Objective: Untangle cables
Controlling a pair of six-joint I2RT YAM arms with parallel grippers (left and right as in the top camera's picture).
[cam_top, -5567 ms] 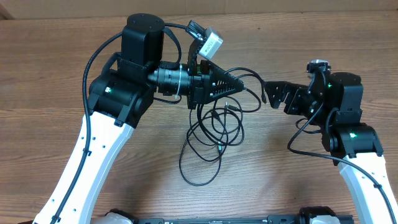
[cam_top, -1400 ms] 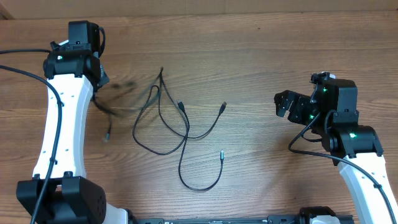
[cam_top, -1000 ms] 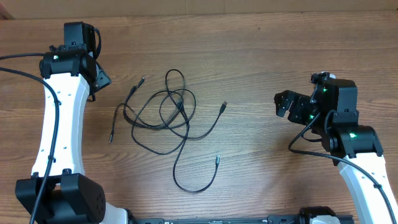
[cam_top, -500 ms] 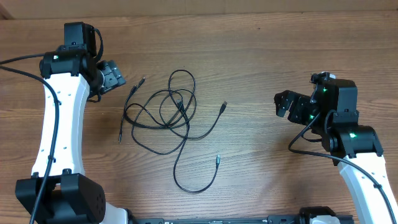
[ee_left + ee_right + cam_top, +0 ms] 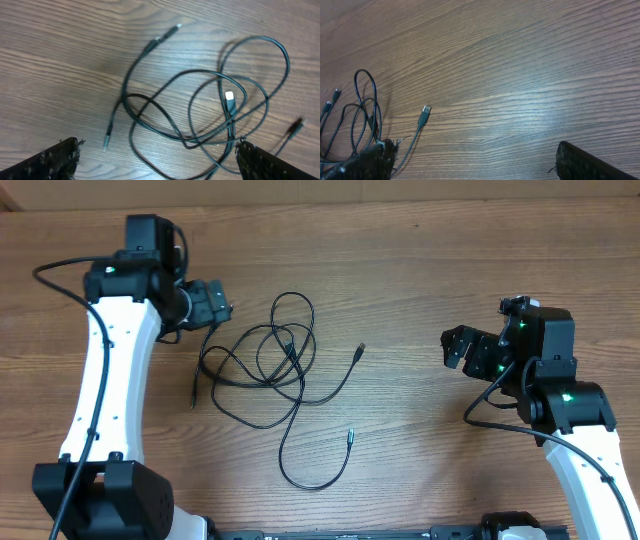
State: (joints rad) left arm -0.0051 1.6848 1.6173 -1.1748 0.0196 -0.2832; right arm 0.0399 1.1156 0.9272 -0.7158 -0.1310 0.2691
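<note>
The cables point(image 5: 270, 365) lie in a loose tangle of overlapping black loops on the wooden table, left of centre. Plug ends stick out at the right point(image 5: 360, 350), lower right point(image 5: 350, 437) and left point(image 5: 193, 402). My left gripper point(image 5: 222, 310) hovers at the tangle's upper left edge, open and holding nothing. In the left wrist view the loops point(image 5: 215, 107) spread between its two fingertips point(image 5: 60, 160). My right gripper point(image 5: 452, 345) stands open well to the right, apart from the cables. Its wrist view shows one plug point(image 5: 424, 111) and the loops point(image 5: 365, 100) at the far left.
Bare wooden tabletop point(image 5: 400, 260) surrounds the tangle. The left arm's white link point(image 5: 105, 400) runs down the left side and the right arm's base point(image 5: 565, 405) sits at the right.
The left gripper opened wide and let the cables drop. It came down and left from above the middle of the table to the tangle's upper left edge. The cables settled into a looser heap. The right arm shifted slightly down and turned a little.
</note>
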